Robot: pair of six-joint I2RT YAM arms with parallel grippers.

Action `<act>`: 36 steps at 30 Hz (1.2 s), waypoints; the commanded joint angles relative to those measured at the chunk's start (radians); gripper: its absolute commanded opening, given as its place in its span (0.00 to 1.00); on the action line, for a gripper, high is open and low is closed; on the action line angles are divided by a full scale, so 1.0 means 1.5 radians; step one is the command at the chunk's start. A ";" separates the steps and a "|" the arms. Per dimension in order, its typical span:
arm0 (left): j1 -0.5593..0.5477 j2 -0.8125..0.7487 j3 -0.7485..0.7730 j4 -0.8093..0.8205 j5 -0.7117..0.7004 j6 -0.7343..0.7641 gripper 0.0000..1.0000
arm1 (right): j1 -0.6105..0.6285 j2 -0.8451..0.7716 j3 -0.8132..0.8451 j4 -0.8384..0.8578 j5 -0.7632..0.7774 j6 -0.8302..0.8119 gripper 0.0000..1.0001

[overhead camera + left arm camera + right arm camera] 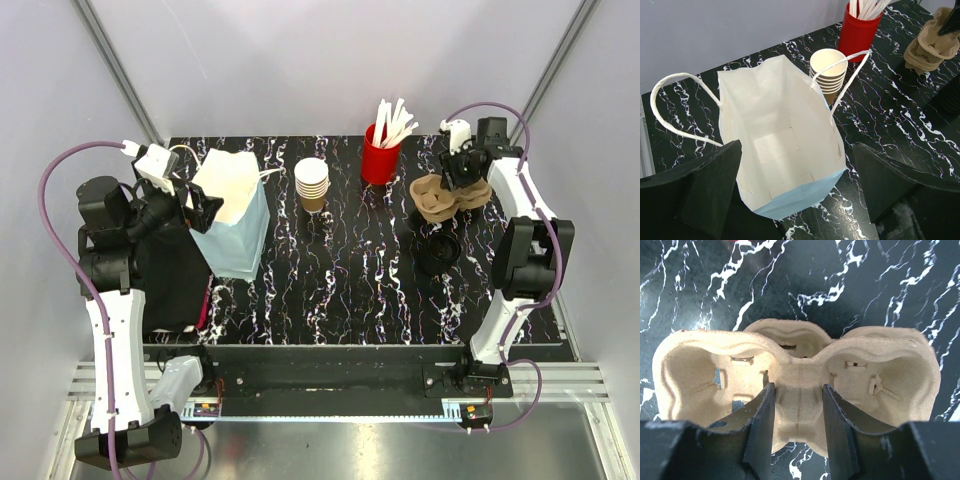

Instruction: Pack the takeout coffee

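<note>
No single takeout coffee cup shows apart from the stack; a round black lid (438, 252) lies on the marble table at the right. My right gripper (798, 389) is shut on the middle ridge of a tan pulp cup carrier (695, 365), one finger on each side of it. From above, that carrier (436, 200) sits at the back right under the right gripper (465, 168). My left gripper (797, 200) hangs open over the near edge of an open white and pale-blue paper bag (780, 150), holding nothing. The bag (232, 215) stands upright at the left, empty inside.
A stack of lidless brown cups (312, 185) stands at the back centre, just to the right of the bag's handle (850, 75). A red cup of white sticks (380, 158) is to its right. A second carrier seems to lie beneath the gripped one.
</note>
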 commanded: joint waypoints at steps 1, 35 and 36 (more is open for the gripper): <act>0.004 -0.008 -0.004 0.035 0.022 -0.003 0.99 | 0.011 0.011 -0.012 0.018 0.029 -0.004 0.41; 0.004 -0.007 -0.004 0.035 0.022 -0.004 0.99 | 0.021 0.044 -0.003 -0.017 0.055 -0.021 0.70; 0.005 -0.006 -0.004 0.035 0.024 -0.004 0.99 | 0.021 0.042 -0.004 -0.018 0.056 -0.021 0.69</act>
